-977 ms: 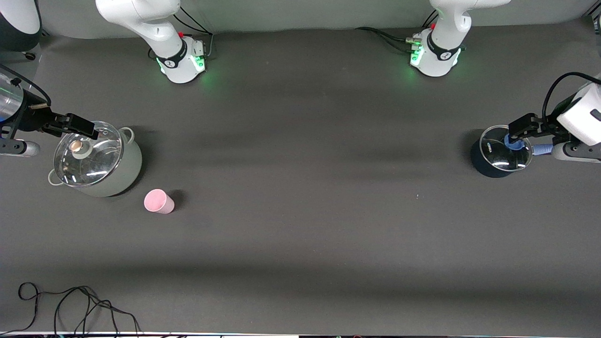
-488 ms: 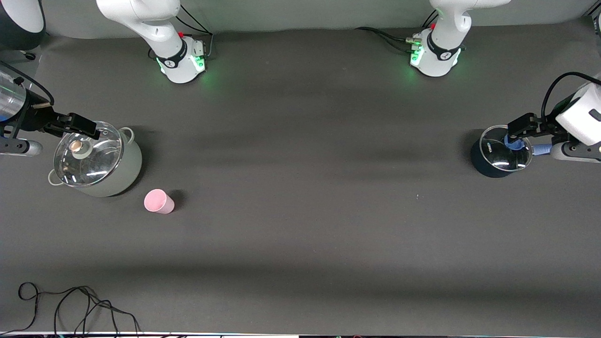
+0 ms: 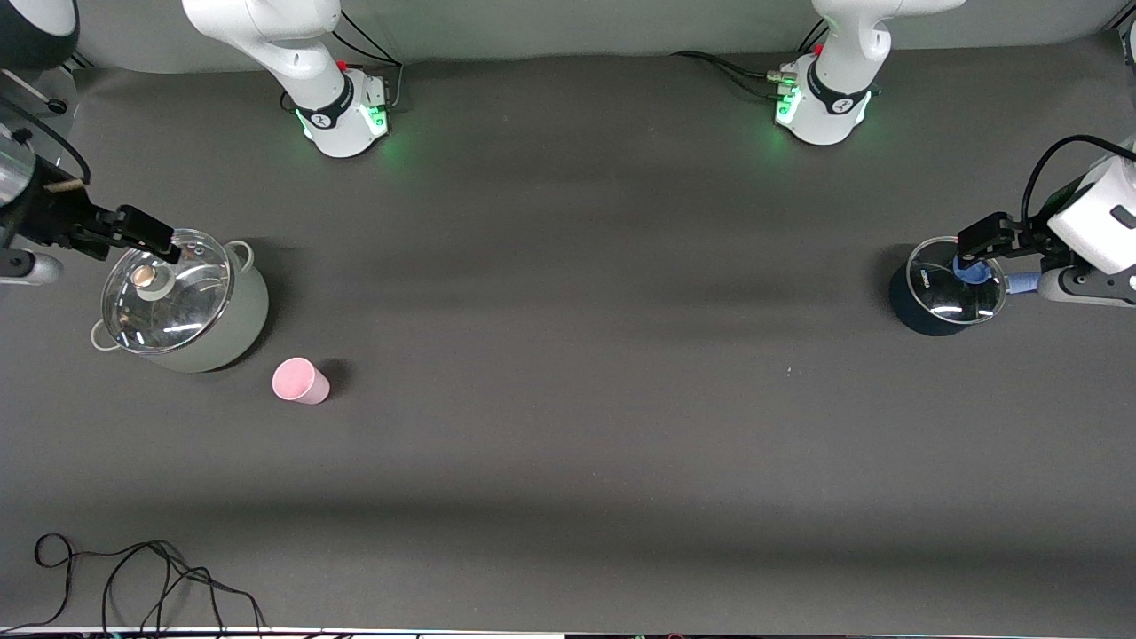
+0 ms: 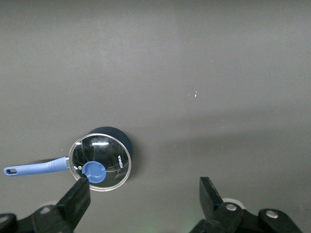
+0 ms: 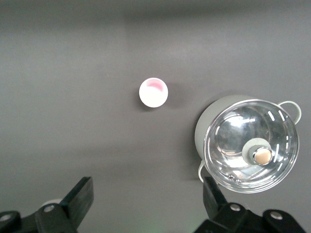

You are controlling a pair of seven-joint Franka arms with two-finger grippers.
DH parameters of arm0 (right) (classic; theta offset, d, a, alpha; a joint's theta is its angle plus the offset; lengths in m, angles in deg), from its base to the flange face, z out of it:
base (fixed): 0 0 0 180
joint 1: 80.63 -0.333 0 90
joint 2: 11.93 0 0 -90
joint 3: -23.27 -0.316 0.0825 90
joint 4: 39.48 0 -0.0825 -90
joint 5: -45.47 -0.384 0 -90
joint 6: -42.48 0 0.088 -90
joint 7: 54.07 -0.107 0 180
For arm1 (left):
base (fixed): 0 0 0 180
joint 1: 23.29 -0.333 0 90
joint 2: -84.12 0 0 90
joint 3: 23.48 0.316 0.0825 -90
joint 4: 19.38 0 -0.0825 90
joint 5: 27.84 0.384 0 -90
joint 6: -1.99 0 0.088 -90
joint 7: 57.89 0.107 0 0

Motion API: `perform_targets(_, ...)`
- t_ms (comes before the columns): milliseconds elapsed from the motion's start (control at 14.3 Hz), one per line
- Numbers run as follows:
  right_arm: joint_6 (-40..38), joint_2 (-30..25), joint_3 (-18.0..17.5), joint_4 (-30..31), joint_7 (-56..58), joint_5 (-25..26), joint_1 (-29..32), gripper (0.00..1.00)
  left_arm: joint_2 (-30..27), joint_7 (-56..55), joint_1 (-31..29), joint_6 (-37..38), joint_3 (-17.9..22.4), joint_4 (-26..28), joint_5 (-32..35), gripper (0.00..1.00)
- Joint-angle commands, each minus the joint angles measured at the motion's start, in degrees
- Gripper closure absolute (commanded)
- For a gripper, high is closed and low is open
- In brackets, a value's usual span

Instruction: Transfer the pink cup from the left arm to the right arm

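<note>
Right gripper (image 3: 142,232) drifts back off pot (image 3: 182,302); both grippers released. Cup (image 3: 299,381) upright on counter (image 3: 568,426), near pot; stage unclear. Left gripper (image 3: 976,240) over saucepan (image 3: 945,286).

You had only one piece of lettering to look at: a short white brand word printed on the glass lid (image 4: 100,168) of the blue saucepan (image 3: 923,306). It was too small for you to read letter by letter in either view. Nothing else on the table carried text, numbers or signs.
</note>
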Motion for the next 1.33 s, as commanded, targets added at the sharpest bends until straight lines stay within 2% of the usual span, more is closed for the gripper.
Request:
perform_targets(0,-0.2,-0.3,-0.6,-0.5,0.2,0.4,0.4,0.0,0.4,-0.7,-0.2,0.9,-0.4,-2.3,-0.3,0.0)
perform_targets(279,-2.8,-0.1,-0.6,-0.3,0.1,-3.5,0.3,0.0,0.7,-0.7,-0.3,0.9,-0.4,-2.3,-0.3,0.0)
perform_targets(419,-4.6,0.0,-0.6,-0.3,0.0,-3.5,0.3,0.0,1.2,-0.8,-0.3,1.0,-0.4,-2.4,-0.3,0.0)
perform_targets(1256,-4.7,-0.1,-0.5,-0.5,0.1,-3.1,0.3,0.0,1.7,-1.0,-0.4,0.9,-0.4,-3.1,-0.2,0.0)
